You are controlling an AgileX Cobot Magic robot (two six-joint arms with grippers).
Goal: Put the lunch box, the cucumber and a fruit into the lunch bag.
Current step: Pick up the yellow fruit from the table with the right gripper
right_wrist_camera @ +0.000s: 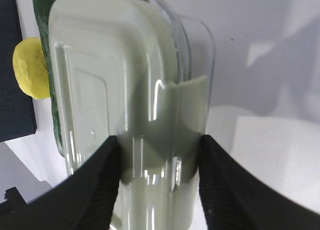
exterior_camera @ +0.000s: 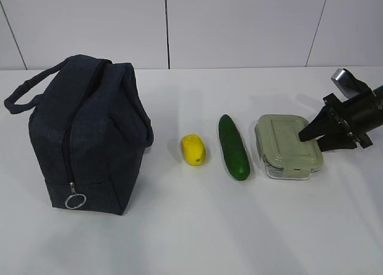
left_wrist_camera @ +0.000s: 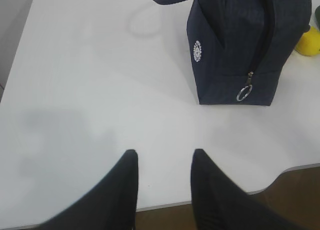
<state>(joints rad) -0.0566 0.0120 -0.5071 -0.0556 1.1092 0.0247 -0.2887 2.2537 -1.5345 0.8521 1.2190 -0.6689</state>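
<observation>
1. Standing on the left part of the white worktop (exterior_camera: pixel 191 239) is the lunch bag (exterior_camera: pixel 90 134), dark navy, upright, with its two handles on top.
2. The zipper of the bag runs down the side that faces the camera, and the metal ring pull (exterior_camera: pixel 75 201) hangs near the bottom of this side. From these views I cannot tell for sure if the top of the bag is open.
3. To the right of the bag, apart from it, lies the yellow fruit (exterior_camera: pixel 193 149) on the worktop.
4. Just beside the fruit, further right, lies the dark green cucumber (exterior_camera: pixel 233 147), with its long side pointing away from the camera.
5. Next to the cucumber, on its right, sits the lunch box (exterior_camera: pixel 288 146), clear with a pale green lid, flat on the worktop.
6. The right claw (right_wrist_camera: pixel 159 190) is at the right end of the lunch box. In the right wrist view its two black fingers (right_wrist_camera: pixel 95 190) are on both sides of the box's end, and they seem to touch the lid, but I cannot tell if the grip is already firm.
7. The left claw (left_wrist_camera: pixel 164 185) is above bare worktop, well apart from the bag. Its jaws are partly apart and nothing is between them.
</observation>
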